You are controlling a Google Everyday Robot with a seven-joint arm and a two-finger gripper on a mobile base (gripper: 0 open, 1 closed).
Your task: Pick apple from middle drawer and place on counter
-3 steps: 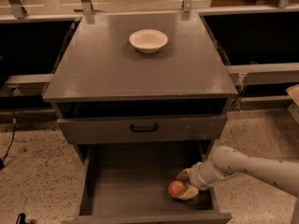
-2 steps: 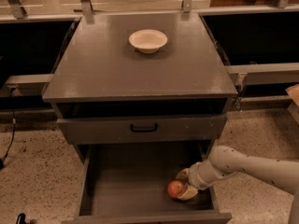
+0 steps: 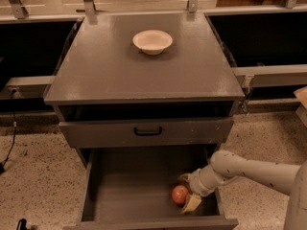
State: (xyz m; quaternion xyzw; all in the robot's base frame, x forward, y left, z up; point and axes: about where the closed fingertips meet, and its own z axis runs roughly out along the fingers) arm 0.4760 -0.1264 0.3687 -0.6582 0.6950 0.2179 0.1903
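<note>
So your apple (image 3: 179, 194) sits on the floor of the middle drawer (image 3: 123, 186), over in the right front corner, close to the front rim. The gripper (image 3: 187, 191) is down in there with it, reaching in from the right. It's spread wide, with one finger (image 3: 192, 203) on the near side of the apple and the other on the far side. From here it looks like it straddles the fruit rather than clamps it, and I can't tell if the pads touch the skin.

Handling-wise, I'd treat it as a firm, fairly light, smooth ball. It'll probably roll on that bare flat floor if one finger nudges it first, and waxy skin can squirt out of a shallow pinch. So get the pads across the widest part, at mid-height on opposite sides, not up near the top. Squeeze firmly but don't crush it, since apples bruise.

Also watch the closed drawer front (image 3: 96, 132) with the black handle just above when you lift. The counter (image 3: 144, 80) has lots of bare space in front of the white bowl (image 3: 152, 41), so aim there.
</note>
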